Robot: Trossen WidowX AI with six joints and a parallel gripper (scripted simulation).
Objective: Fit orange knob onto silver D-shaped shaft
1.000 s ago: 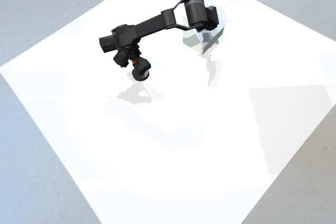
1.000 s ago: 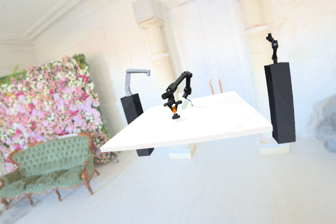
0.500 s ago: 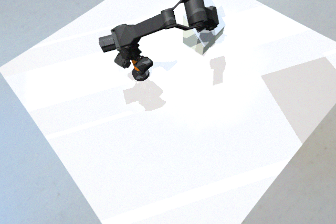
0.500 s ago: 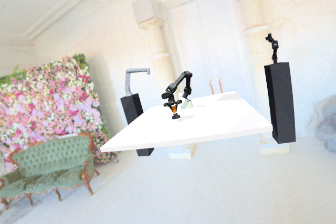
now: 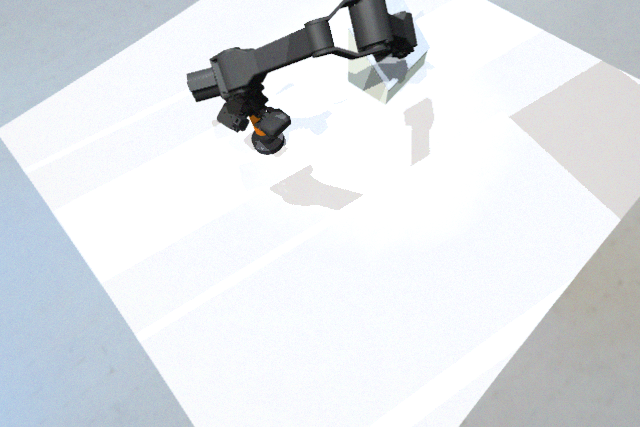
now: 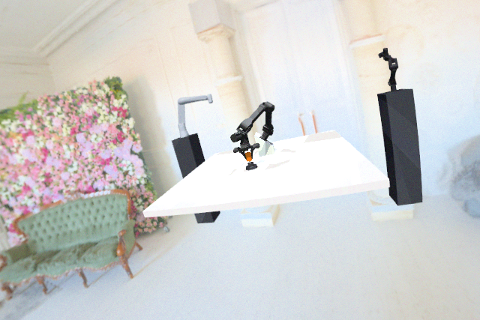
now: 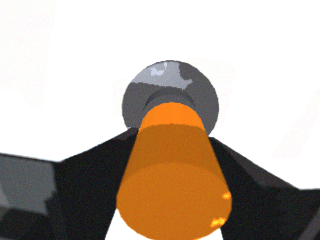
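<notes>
Clamping the orange knob (image 7: 172, 175), the pincer (image 7: 165, 165) holds it upright directly over the round pedestal (image 7: 202, 102), toward 12 o'clock in the wrist view; seating fully and letting go look undone.

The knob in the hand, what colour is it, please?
Orange knob, clearest in the wrist view.

Orange knob (image 7: 172, 175) hides the shaft (flat unreadable).
</notes>
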